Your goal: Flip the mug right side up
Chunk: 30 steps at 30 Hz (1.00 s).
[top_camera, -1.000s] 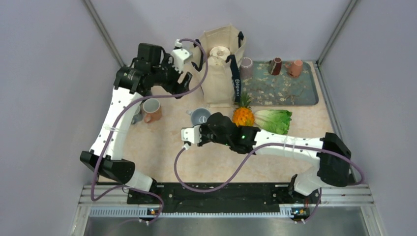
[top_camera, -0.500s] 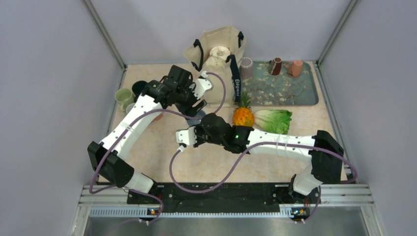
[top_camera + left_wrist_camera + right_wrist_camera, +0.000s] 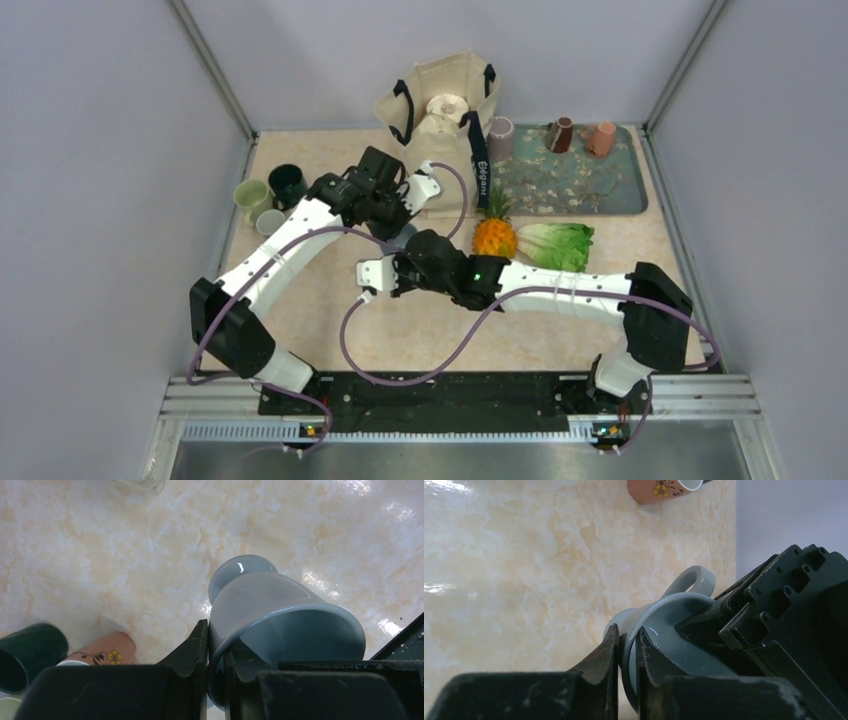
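While the left fingers (image 3: 197, 645) are clenched on the rim of the grey-blue mug (image 3: 270, 600) and the right fingers (image 3: 606, 655) pinch that same rim, the mug is tilted near the middle of the surface (image 3: 305, 320) (whether its base touches, I cannot tell). Its handle (image 3: 694, 580) stands at 12 o'clock in the right wrist view, and a pineapple (image 3: 494, 236) lies at its 3 o'clock from above.
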Available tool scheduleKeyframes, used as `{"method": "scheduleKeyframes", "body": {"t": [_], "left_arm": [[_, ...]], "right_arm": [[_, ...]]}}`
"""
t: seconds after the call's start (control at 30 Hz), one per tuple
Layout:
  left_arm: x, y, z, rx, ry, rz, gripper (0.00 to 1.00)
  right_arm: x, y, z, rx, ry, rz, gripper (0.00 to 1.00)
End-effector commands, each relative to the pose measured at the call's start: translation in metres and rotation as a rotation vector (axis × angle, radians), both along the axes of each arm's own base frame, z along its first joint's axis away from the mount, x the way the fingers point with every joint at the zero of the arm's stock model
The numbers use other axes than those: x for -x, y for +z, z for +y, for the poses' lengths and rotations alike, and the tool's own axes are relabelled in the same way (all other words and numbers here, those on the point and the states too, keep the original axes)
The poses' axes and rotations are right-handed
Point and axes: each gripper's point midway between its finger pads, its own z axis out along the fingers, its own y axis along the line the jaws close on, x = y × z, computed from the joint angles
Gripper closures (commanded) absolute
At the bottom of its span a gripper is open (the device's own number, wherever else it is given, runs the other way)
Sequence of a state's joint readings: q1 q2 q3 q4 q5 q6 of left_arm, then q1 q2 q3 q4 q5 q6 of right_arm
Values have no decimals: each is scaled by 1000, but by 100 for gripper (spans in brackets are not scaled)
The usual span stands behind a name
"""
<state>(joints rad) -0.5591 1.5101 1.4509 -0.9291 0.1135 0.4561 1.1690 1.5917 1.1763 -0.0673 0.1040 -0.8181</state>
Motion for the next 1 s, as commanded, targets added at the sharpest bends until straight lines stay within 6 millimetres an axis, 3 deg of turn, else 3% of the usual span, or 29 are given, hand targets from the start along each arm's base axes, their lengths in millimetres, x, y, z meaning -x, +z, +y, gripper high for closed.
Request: {"method": "scheduleKeyframes", "body": {"t": [0.0,0.1,0.2,0.3,0.5,0.7,0.97], "left_arm": [[-30,4,19,-15,138,-87,100],[-43,2,33,-11,203,-76,100],[-61,4,54,17,285,-62,100],[-85,10,75,58,359,-68,100],[-158,26,126,112,555,-141,100],[-208,-2,165,130,691,-81,100],[-234,-49,177,147,736,-17,100]], "right_arm": [[-3,65,11,-194,-30,-81,76],[-1,71,3,-211,-37,-83,45],[4,80,-2,-252,-34,-77,33],[9,89,-6,-299,-29,-68,29],[12,90,-12,-329,-47,-33,27],[-3,89,-24,-354,-147,17,26],[-52,110,-65,-531,-380,109,26]]}}
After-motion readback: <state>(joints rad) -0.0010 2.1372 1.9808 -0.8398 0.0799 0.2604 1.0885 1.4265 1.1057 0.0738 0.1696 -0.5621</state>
